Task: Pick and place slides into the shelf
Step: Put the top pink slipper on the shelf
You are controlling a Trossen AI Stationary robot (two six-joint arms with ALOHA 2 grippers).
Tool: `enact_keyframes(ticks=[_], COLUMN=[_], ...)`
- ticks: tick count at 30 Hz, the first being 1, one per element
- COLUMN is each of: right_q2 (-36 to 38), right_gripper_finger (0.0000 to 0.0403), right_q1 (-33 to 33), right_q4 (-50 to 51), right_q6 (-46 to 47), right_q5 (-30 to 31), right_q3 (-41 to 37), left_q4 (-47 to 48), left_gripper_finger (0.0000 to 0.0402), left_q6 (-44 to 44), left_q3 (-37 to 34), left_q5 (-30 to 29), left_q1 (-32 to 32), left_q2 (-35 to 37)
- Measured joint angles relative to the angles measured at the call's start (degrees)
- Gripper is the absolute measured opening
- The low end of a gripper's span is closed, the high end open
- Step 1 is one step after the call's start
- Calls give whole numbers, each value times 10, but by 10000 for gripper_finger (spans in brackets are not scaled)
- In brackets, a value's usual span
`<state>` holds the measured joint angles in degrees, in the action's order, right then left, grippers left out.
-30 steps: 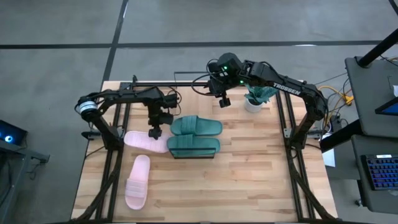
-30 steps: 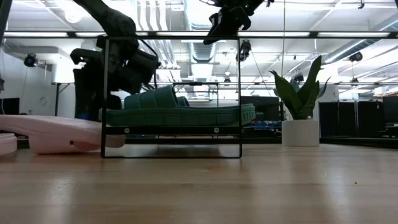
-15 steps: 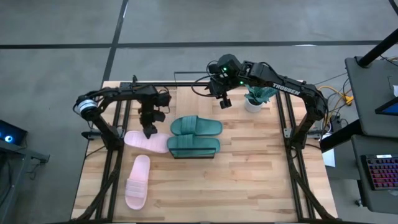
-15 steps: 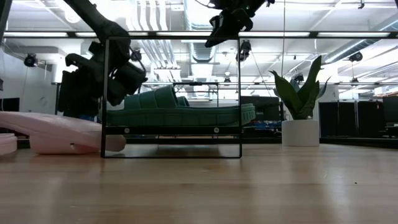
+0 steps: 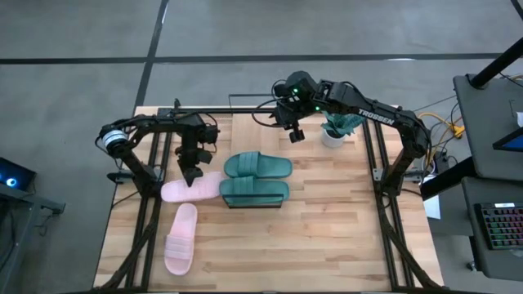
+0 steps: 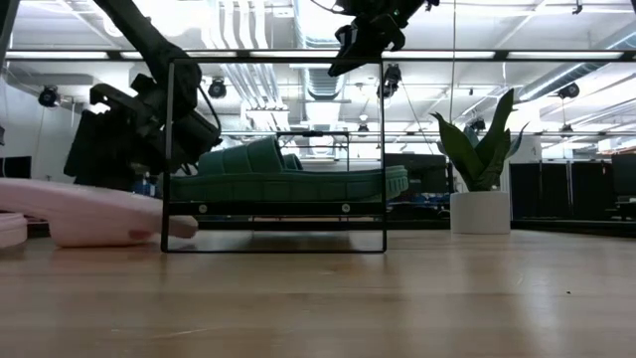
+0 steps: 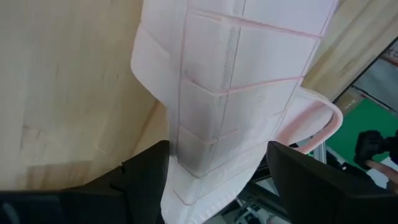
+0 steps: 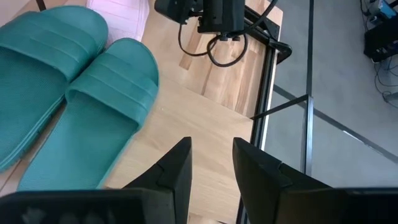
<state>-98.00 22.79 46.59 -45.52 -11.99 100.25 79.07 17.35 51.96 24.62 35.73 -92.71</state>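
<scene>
The left hand [image 5: 193, 175] is found over the left part of the desk [image 5: 327, 237], its fingers [image 7: 146, 177] spread wide on either side of a pink slide [image 5: 189, 189], which lies flat on the desk just left of the shelf [image 5: 253, 202]; whether the fingers press on the slide cannot be told; in the left wrist view the strap of this slide fills the gap between the fingers. The second pink slide [image 5: 181, 238] is seen nearer the front left corner, apart from the first. Two green slides [image 5: 257, 166] are placed side by side near the middle of the desk, both resting on the shelf. The right hand [image 5: 295, 135] is held above the back edge of the desk, beside a potted plant [image 5: 335, 131]; its fingers [image 8: 174, 168] stand narrowly apart with nothing between them.
</scene>
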Motion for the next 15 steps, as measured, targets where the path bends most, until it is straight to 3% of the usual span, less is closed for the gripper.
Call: enact_keyframes(ticks=[11, 15], right_q2=[0, 0], right_gripper_finger=[107, 107], right_q1=[0, 0], right_q4=[2, 2], right_q6=[0, -1], right_q5=[0, 0], right_q3=[0, 0], left_q4=[-2, 0], left_gripper_finger=[255, 255], left_q6=[-30, -32], left_q3=[-30, -47], left_q5=[-7, 57], left_q1=[43, 50], left_q2=[0, 0])
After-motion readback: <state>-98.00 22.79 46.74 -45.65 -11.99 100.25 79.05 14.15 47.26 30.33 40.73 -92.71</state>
